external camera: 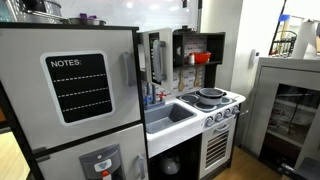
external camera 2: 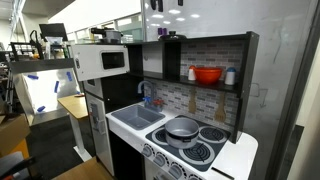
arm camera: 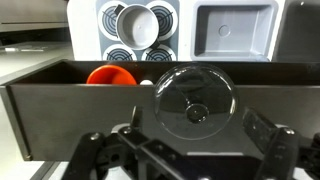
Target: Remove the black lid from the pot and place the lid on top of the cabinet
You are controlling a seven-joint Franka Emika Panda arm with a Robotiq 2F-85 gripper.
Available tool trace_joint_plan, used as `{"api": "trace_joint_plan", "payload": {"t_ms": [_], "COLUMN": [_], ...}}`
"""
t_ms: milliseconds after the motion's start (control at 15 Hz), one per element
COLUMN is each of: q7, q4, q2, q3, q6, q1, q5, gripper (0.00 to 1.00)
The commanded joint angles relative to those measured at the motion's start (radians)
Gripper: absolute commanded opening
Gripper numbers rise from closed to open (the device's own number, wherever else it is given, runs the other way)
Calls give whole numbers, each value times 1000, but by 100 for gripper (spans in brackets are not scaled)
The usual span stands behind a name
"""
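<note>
In the wrist view the round dark see-through lid with a centre knob lies flat on the black cabinet top. My gripper hangs over it with its fingers spread wide on either side, open and empty. The grey pot stands uncovered on the stove below; it also shows in both exterior views. The cabinet is the black shelf unit over the stove. The lid does not show clearly in the exterior views.
A red bowl sits on the shelf under the cabinet top, seen also in an exterior view. A grey sink is beside the stove. A toy fridge with a chalkboard and a microwave stand alongside.
</note>
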Motion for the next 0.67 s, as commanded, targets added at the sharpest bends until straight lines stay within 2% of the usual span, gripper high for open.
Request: {"api": "trace_joint_plan", "payload": {"t_ms": [0,267,600], "q7": [-28,-63,-118], "q4": [-197,-390,-675], "q2": [-160,-309,-435], "q3": [-10,-46,-97], "q6": [60,99,234], "q1": [-38,-105,-154], "q5": [28,67,91], "gripper": [100,100,100]}}
